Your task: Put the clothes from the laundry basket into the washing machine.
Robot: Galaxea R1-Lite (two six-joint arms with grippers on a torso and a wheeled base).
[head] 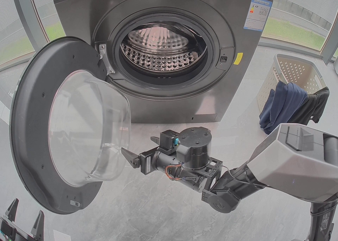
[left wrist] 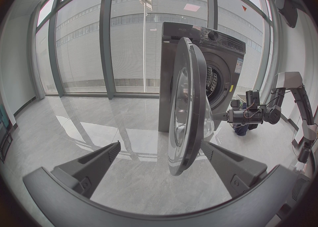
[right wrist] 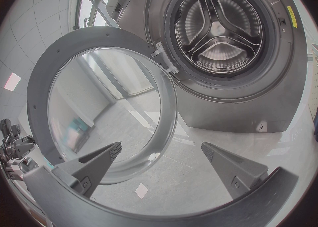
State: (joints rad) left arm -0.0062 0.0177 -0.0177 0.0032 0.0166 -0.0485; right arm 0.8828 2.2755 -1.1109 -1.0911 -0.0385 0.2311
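washing machine (head: 225,87): grey front-loader at the far middle, standing on the pale marbled floor (head: 141,210), its round opening uncovered.
drum (head: 160,50): shiny steel, with no clothes visible inside.
door (head: 31,125): swung wide open to the left on its hinge, its clear glass bowl bulging towards the right.
laundry basket (head: 299,71): pale perforated plastic, on the floor at the far right, just beside the machine's right side.
clothes: a navy garment (head: 283,106) hangs over the basket's near rim and down its outer wall; a black garment (head: 317,106) is draped just to its right, touching it.
right gripper (right wrist: 160,144): low in front of the machine, pointing left, just beside the door's glass bowl; fingers spread apart, holding nothing; well apart from the basket.
left gripper (left wrist: 160,144): near left, on the near side of the open door; fingers spread apart, holding nothing.
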